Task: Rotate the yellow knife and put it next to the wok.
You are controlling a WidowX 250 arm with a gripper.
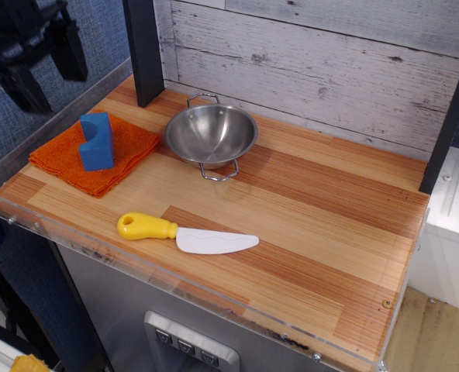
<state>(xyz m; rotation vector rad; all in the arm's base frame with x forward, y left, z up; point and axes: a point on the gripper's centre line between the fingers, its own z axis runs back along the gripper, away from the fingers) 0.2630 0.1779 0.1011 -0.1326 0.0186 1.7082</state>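
Observation:
The yellow knife lies flat near the table's front edge, yellow handle to the left, white blade pointing right. The wok, a shiny steel bowl with two wire loop handles, stands at the back middle of the table, apart from the knife. My gripper hangs in the air at the top left, beyond the table's left edge, far from both. Its two black fingers are spread apart and hold nothing.
An orange cloth lies at the left with a blue block on it. A black post stands at the back left, a second post at the right. A wooden plank wall closes the back. A clear lip runs along the front.

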